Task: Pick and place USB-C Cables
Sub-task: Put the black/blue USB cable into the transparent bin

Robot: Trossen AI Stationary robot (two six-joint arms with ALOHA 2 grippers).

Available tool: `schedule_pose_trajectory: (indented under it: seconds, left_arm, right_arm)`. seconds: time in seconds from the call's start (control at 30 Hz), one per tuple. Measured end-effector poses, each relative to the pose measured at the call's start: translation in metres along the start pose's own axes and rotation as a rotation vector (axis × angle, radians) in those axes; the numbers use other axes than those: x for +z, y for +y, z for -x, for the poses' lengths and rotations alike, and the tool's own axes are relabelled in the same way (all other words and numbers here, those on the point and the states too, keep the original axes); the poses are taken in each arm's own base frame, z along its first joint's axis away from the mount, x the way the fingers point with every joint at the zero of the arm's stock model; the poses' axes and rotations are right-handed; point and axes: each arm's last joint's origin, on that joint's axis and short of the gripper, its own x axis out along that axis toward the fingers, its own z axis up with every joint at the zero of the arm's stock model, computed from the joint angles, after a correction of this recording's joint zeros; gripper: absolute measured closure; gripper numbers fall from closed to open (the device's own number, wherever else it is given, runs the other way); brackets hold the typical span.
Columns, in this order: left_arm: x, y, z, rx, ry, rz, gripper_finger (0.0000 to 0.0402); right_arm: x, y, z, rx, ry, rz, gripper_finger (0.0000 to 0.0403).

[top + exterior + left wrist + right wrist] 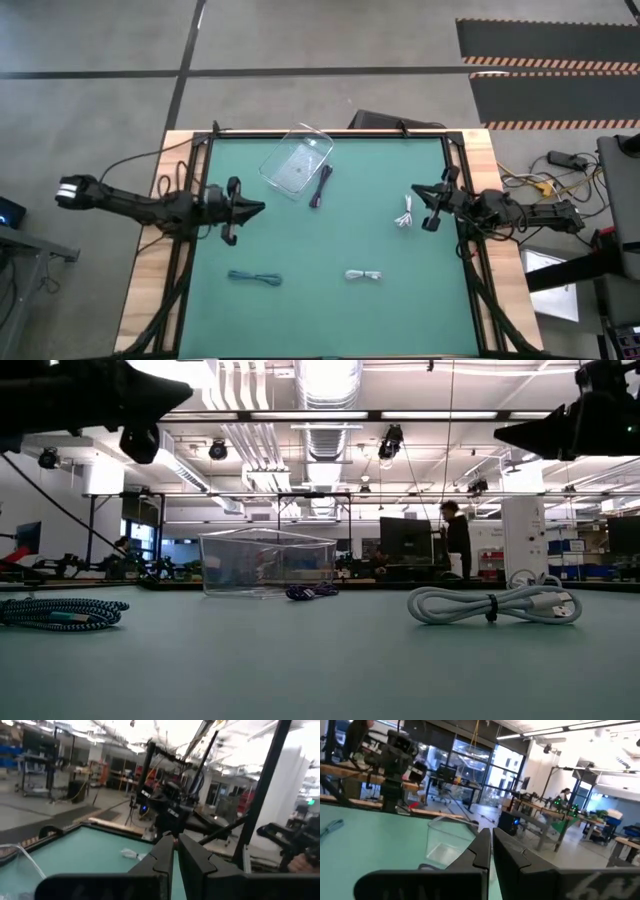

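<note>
Several small bundled USB-C cables lie flat on the green mat. A dark purple cable [321, 186] rests beside the clear plastic box [297, 165]. One white cable [405, 214] lies at the right and another white cable [363, 275] toward the near edge. A teal cable [254, 278] is at the near left. My left gripper [262, 208] hovers shut above the mat's left side, pointing right, with nothing between its fingers [167, 851]. My right gripper [414, 189] hovers shut at the right side, just beyond the first white cable, pointing left and holding nothing [490, 836].
The clear box [265, 562] stands at the far middle of the mat, tilted in plan, with the purple cable [312, 592] at its right. Dark frame rails run along the mat's left and right edges. A person stands in the room beyond the table [456, 538].
</note>
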Motion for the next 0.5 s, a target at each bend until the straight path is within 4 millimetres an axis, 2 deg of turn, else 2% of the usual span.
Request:
schedule_pose_trajectory:
  seconds: [0.2,0.5]
  left_arm:
    - [0.011,-0.009,-0.026,0.025,0.102,0.045,0.0392]
    - [0.023,-0.022,-0.063,0.209,0.547,0.223,0.0392]
  right_arm:
    - [-0.002,0.001,0.000,0.014,0.016,-0.016,0.0394]
    - [-0.002,0.001,0.000,0.016,0.020,-0.029,0.0394]
